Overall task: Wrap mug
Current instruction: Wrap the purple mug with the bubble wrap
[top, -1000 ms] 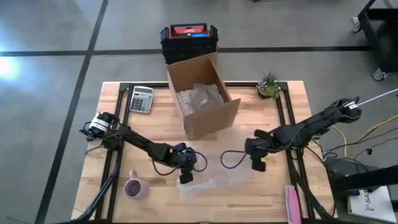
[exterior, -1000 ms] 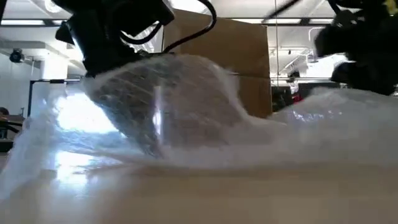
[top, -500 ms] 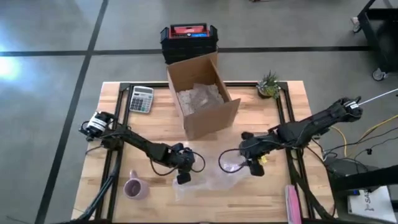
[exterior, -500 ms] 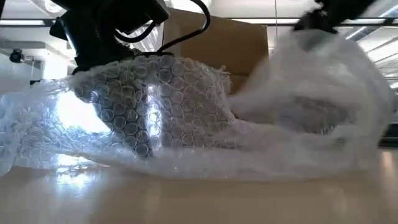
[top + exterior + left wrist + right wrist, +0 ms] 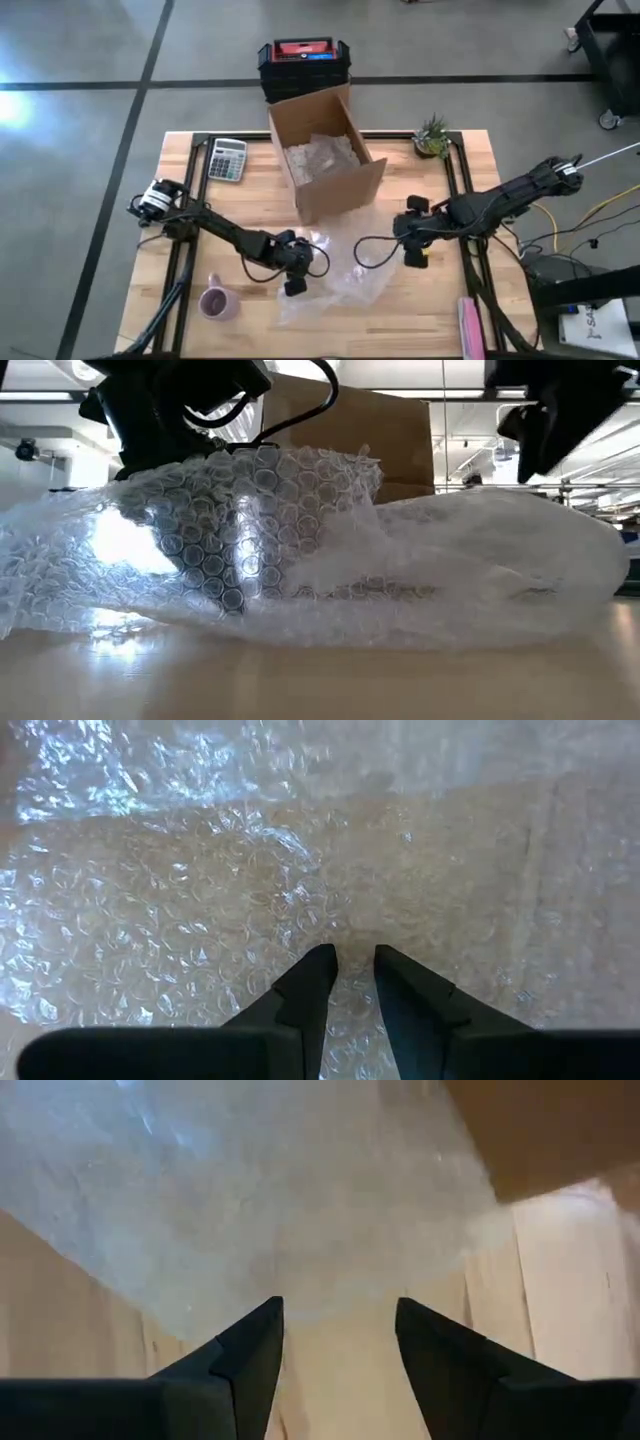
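Behind the table point(image 5: 180, 165) stands a box point(image 5: 325, 150). Right gripper point(image 5: 412, 254) has let go of the wrap point(image 5: 345, 285), fingers now spread above it; left gripper point(image 5: 293, 286) still pinches it. Mug point(image 5: 216, 302) waits unwrapped, near-left.

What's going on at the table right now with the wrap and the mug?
The left gripper is pinching the bubble wrap, which lies crumpled on the table in front of the cardboard box. The right gripper is open, clear of the sheet. The pink mug sits unwrapped beside the sheet.
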### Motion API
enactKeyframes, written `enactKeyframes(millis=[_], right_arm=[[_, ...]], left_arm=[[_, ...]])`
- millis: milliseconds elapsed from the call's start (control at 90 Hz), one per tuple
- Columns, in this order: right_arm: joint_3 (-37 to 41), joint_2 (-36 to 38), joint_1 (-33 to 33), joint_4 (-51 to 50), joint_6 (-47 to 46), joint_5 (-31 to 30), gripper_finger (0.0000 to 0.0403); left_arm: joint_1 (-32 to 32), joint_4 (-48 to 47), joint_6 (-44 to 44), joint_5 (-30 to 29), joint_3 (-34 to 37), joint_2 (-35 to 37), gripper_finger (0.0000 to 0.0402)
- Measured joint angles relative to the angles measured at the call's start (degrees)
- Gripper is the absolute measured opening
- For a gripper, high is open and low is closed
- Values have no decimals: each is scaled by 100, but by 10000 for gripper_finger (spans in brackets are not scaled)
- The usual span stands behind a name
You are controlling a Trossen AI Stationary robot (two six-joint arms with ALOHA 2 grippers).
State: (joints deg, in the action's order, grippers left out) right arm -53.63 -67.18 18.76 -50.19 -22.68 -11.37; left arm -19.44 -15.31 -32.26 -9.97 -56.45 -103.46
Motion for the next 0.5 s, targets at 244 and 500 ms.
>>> enactKeyframes(millis=[244,500], right_arm=[[28,-543,-4,3111,1634,2,201],[-142,-2351,-404,4249,2248,-72,185]], left_arm=[[2,21,1,-3,0,0,74],[4,55,1,-5,-2,0,74]])
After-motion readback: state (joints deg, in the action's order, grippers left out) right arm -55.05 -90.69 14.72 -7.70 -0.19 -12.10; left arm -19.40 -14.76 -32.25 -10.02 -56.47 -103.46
